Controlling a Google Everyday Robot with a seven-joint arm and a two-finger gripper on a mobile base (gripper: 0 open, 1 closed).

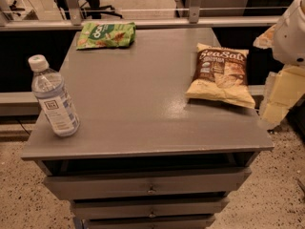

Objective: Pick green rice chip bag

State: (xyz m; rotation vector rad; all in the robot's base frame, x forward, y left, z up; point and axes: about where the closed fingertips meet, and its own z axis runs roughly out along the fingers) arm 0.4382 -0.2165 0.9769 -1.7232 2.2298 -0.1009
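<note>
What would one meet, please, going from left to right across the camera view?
Water bottle, green rice chip bag, Sea Salt chip bag, then the gripper beyond the right edge of the cabinet.

Grey drawer cabinet [143,113], water bottle [53,97] upright at front left, Sea Salt chip bag [220,75] lying flat at right.

Arm [291,30] in at right edge, white rounded joint high. Gripper [279,97] below it, pale and blocky, hanging at far right.
</note>
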